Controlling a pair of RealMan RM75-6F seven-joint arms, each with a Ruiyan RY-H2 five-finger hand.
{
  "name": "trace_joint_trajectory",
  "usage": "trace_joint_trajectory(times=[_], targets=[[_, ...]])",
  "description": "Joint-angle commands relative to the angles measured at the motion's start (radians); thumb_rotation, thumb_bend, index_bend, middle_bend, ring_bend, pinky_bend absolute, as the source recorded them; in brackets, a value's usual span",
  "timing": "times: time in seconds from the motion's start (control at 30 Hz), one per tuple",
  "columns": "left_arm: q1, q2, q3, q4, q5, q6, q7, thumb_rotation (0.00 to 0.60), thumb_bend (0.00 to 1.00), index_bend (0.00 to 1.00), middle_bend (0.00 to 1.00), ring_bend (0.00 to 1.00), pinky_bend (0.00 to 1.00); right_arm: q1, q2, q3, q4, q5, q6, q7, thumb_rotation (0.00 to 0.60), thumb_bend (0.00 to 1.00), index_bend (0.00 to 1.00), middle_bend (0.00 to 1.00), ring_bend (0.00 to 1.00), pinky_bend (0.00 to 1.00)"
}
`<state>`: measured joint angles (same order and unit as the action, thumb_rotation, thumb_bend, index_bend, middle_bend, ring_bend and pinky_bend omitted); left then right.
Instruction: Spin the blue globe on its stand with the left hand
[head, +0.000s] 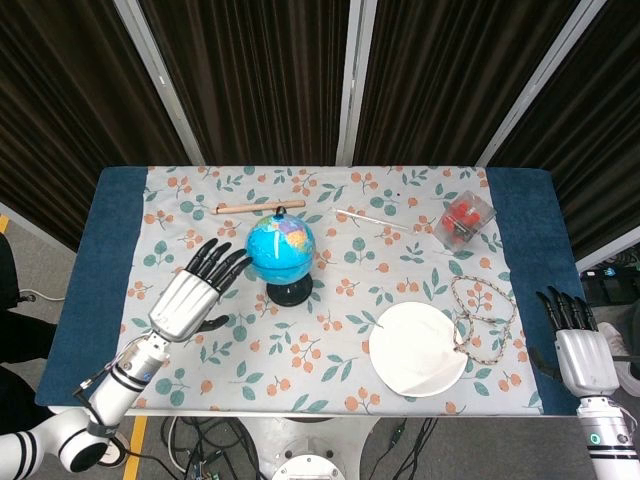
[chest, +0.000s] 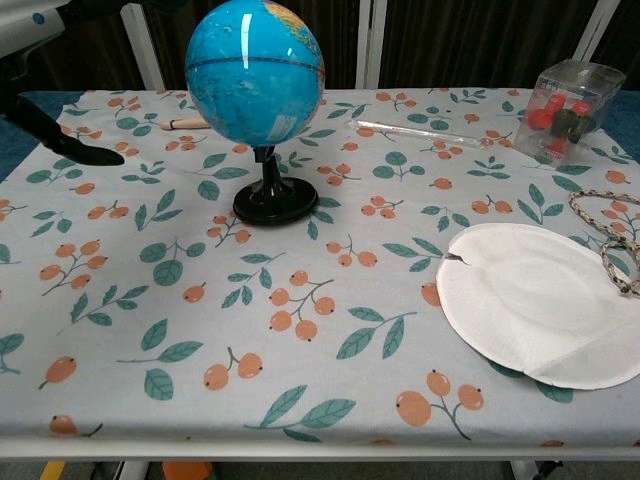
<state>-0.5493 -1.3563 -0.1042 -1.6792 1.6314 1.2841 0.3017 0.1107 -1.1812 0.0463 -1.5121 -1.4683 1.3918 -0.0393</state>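
Observation:
The blue globe (head: 280, 248) stands on its black round stand (head: 290, 292) left of the table's middle; in the chest view the globe (chest: 254, 72) rises over the stand (chest: 275, 203). My left hand (head: 190, 293) lies just left of the globe with fingers spread, a small gap between its fingertips (head: 222, 258) and the ball; it holds nothing. In the chest view only part of the left hand (chest: 40, 70) shows at the left edge. My right hand (head: 576, 348) hangs off the table's right front corner, fingers apart, empty.
A white paper plate (head: 417, 349) lies front right, beside a looped rope (head: 482, 318). A clear box with red pieces (head: 466, 220) sits back right. A wooden stick (head: 260, 206) and a thin clear rod (head: 375, 219) lie behind the globe.

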Motion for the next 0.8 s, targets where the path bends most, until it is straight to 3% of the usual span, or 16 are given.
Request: trace_joint_trajectory(times=[0.03, 0.43, 0.8], targets=[[-0.018, -0.006, 0.000, -0.008, 0.037, 0.002, -0.009, 0.600, 0.09, 0.07, 0.07, 0.04, 0.02, 0.000, -0.001, 0.000, 0.002, 0.002, -0.001, 0.002, 0.600, 0.23, 0.00, 0.00, 0.00, 0.00], [-0.084, -0.050, -0.014, -0.037, 0.070, -0.058, 0.014, 0.600, 0.09, 0.07, 0.07, 0.04, 0.02, 0.000, -0.003, -0.001, 0.013, 0.002, -0.005, 0.018, 0.600, 0.23, 0.00, 0.00, 0.00, 0.00], [-0.110, -0.096, -0.015, 0.002, 0.036, -0.098, 0.015, 0.600, 0.09, 0.07, 0.07, 0.04, 0.02, -0.001, -0.002, -0.001, 0.021, 0.003, -0.003, 0.030, 0.600, 0.23, 0.00, 0.00, 0.00, 0.00]])
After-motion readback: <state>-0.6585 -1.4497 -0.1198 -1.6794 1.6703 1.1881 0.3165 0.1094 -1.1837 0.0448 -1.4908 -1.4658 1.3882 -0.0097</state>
